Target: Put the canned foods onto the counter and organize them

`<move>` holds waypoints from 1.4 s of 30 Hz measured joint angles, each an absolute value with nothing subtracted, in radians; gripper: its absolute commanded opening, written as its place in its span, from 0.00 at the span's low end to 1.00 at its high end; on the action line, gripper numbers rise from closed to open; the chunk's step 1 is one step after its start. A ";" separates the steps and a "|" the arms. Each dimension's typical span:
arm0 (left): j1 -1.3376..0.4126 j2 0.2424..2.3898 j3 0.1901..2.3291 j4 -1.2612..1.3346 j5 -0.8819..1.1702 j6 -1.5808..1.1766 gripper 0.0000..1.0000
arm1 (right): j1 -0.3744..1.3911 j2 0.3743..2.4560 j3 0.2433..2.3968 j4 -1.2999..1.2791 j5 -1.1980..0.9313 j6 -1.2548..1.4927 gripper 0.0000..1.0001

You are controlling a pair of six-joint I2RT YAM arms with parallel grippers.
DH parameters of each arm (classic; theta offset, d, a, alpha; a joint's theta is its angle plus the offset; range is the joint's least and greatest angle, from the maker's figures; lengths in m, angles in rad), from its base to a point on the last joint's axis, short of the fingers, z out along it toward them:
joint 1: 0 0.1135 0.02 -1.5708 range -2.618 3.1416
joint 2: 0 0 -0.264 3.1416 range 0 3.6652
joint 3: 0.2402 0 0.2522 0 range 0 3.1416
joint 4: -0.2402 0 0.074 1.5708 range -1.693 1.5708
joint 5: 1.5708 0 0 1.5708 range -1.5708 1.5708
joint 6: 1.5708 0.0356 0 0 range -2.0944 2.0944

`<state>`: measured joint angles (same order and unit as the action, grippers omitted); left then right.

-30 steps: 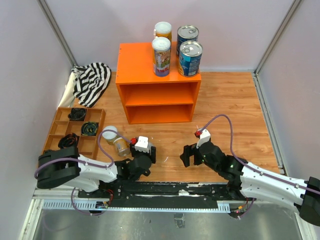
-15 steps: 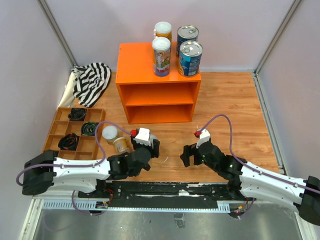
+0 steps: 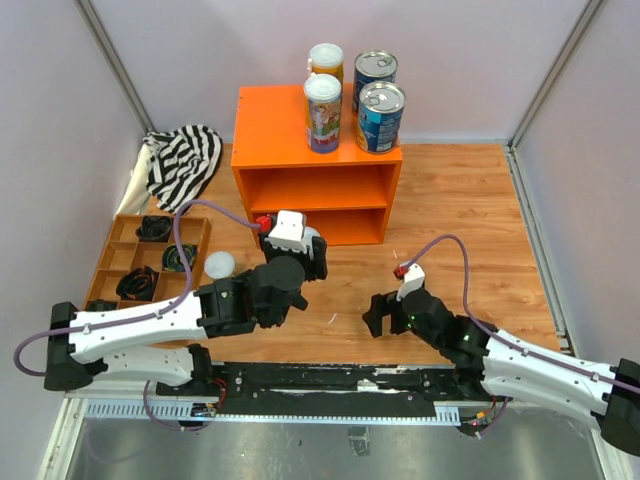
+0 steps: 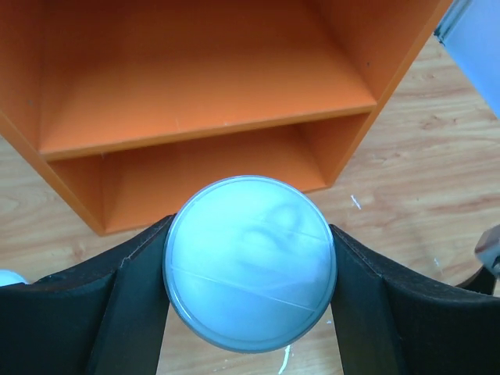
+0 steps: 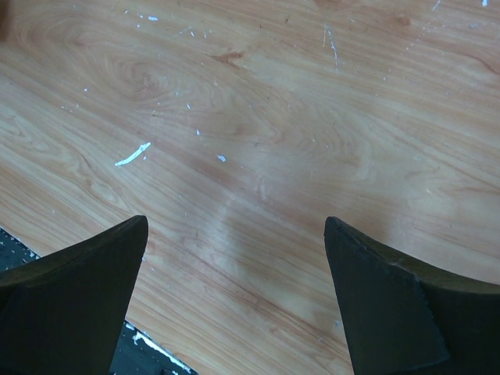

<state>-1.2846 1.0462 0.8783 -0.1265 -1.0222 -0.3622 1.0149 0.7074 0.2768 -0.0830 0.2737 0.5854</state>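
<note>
The counter is bright orange all over, inner shelf too. On top sit two blue-label cans with silver tops, a tall can with a busy multicolour label and white lid, and a second tall can that's yellowish-orange. The small can has a milky, pale blue-white lid. The striped cloth by the table's far left edge is black-and-white. The tray is brown, and the table is light wood grain with white flecks.

Bright, even, diffuse light from above. Top view sharp, with soft short shadows on the wooden table and mild glare on the silver tops of the blue cans. Left wrist: small can very close, lid slightly soft with faint sheen, left fingers blurred. Right wrist: wood grain crisp, right fingers out of focus.
</note>
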 measured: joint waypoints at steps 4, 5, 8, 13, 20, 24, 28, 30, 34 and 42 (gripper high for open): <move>-1.272 1.095 1.052 -0.232 -1.037 -0.329 0.00 | 1.015 0.670 0.253 -0.083 0.271 0.598 0.95; -1.265 1.110 1.095 -0.255 -1.038 -0.323 0.00 | 1.015 0.659 0.247 -0.084 0.270 0.601 0.95; -1.241 1.162 1.234 -0.332 -1.038 -0.311 0.00 | 1.015 0.632 0.235 -0.085 0.270 0.607 0.95; -1.185 1.250 1.423 -0.459 -1.028 -0.303 0.00 | 1.017 0.601 0.225 -0.088 0.269 0.614 0.95; -1.072 1.349 1.644 -0.627 -0.981 -0.299 0.00 | 1.017 0.555 0.212 -0.104 0.269 0.625 0.95; -1.001 1.386 1.742 -0.692 -0.956 -0.290 0.00 | 1.018 0.545 0.210 -0.111 0.270 0.628 0.95; -0.918 1.432 1.836 -0.737 -0.912 -0.277 0.00 | 1.018 0.543 0.208 -0.113 0.270 0.628 0.95; -0.872 1.458 1.878 -0.756 -0.880 -0.268 0.00 | 1.018 0.543 0.206 -0.113 0.269 0.629 0.95; -0.790 1.514 1.967 -0.788 -0.813 -0.260 0.00 | 1.018 0.549 0.204 -0.114 0.270 0.629 0.95; -0.676 1.649 2.148 -0.834 -0.706 -0.247 0.00 | 1.018 0.575 0.204 -0.111 0.270 0.629 0.95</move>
